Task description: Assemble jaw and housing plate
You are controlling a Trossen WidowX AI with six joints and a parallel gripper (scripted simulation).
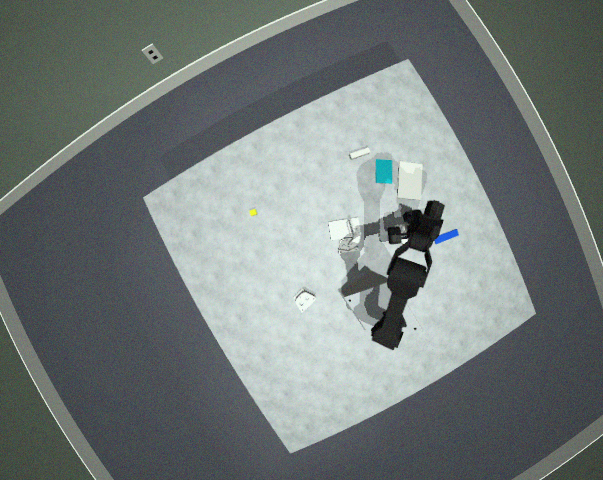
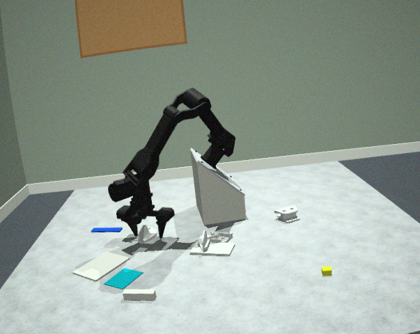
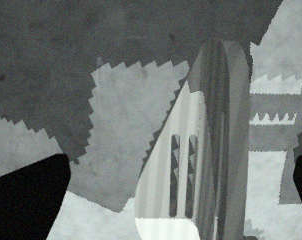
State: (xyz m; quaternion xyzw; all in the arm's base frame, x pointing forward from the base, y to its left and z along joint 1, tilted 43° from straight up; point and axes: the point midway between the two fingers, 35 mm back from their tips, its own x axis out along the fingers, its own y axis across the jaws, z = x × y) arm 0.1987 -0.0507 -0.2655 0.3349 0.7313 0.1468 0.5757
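Note:
My gripper point(image 2: 148, 236) point(image 3: 182, 167) is open, its fingertips low over the table on either side of the loose white jaw point(image 2: 144, 234) point(image 3: 156, 200). The jaw stands between the fingers with space on both sides in the wrist view; its two slots show there. In the top view the arm mostly hides it. The white base point(image 1: 337, 229) point(image 2: 216, 250) lies apart from the gripper, with the other jaw point(image 1: 349, 245) point(image 2: 203, 241) on it. The pins cannot be made out. The white housing piece point(image 1: 304, 299) point(image 2: 287, 211), with holes in its top, stands away from the base.
A cream panel point(image 1: 410, 181) point(image 2: 102, 265), a teal sheet point(image 1: 383, 171) point(image 2: 123, 277) and a white bar point(image 1: 359, 152) point(image 2: 139, 295) lie near the gripper. A blue strip point(image 1: 446, 236) point(image 2: 106, 229) lies beside it. A yellow cube point(image 1: 252, 212) point(image 2: 327, 271) is farther off. The arm's pedestal point(image 2: 219, 201) stands behind the base.

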